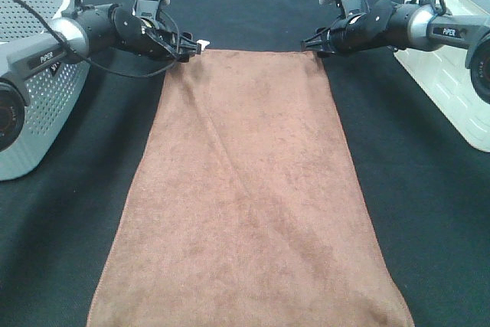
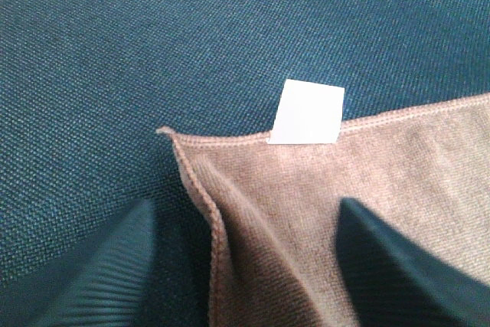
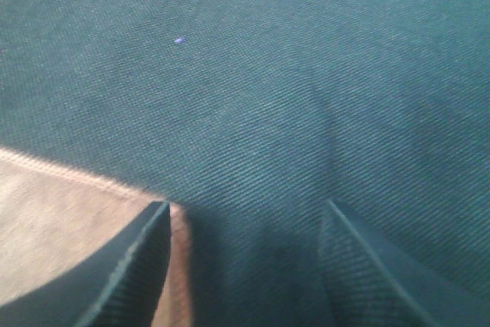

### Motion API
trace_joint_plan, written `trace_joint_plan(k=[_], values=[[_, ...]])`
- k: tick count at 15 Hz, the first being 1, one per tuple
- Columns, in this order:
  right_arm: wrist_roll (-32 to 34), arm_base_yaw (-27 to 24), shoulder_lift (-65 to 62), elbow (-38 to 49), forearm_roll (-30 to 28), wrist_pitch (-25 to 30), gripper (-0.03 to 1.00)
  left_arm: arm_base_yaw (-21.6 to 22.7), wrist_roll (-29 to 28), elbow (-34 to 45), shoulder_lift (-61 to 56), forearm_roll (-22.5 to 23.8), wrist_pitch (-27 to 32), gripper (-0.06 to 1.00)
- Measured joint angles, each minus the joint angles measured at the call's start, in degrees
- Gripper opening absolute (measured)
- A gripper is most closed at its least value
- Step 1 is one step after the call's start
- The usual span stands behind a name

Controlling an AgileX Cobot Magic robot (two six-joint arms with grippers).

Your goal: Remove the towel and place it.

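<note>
The brown towel (image 1: 249,212) lies flat, long axis twelve-to-six, its far corners between the spread, empty left gripper (image 1: 186,49) and right gripper (image 1: 308,42).

Dark cloth (image 1: 429,212) covers table. Grey perforated basket (image 1: 38,112) at left edge, white bin (image 1: 452,74) at right edge, both w/ parts out of frame.

The towel (image 1: 249,212) is seen in plain brown, edged with matching stitching, and a small white tag (image 2: 307,112) is shown at one corner. The table cover (image 1: 429,212) is rendered in black with a fine woven texture. A pale grey basket (image 1: 34,105) is patterned with rows of small holes. A white ribbed bin (image 1: 452,74) is seen opposite.
</note>
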Motion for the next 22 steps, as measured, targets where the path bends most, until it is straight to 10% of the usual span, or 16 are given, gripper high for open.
trace_joint_plan(k=[4,8,9,13,19,22], values=[[0.0,0.0,-3.5,0.0,0.3,6.3,0.58,0.0,0.0,0.0,-3.1,0.1,4.3,0.7],[4.9,0.0,-16.8,0.0,0.5,25.4,0.67,0.0,-1.4,-0.1,-15.3,2.5,25.5,0.83],[7.7,0.0,-22.7,-0.1,-3.0,37.4,0.7,0.2,-2.3,-0.3,-20.9,5.9,37.6,0.86],[20.6,-2.1,-34.0,-0.2,-13.4,52.1,0.7,6.5,-8.7,-0.3,-30.0,10.0,49.7,0.86],[22.7,-4.5,-41.0,1.0,-17.0,61.7,0.7,15.8,-10.4,2.5,-39.1,10.6,50.0,0.87],[23.8,-4.5,-50.9,11.1,-16.9,61.7,0.7,19.8,-8.1,20.8,-52.1,10.9,50.0,0.87]])
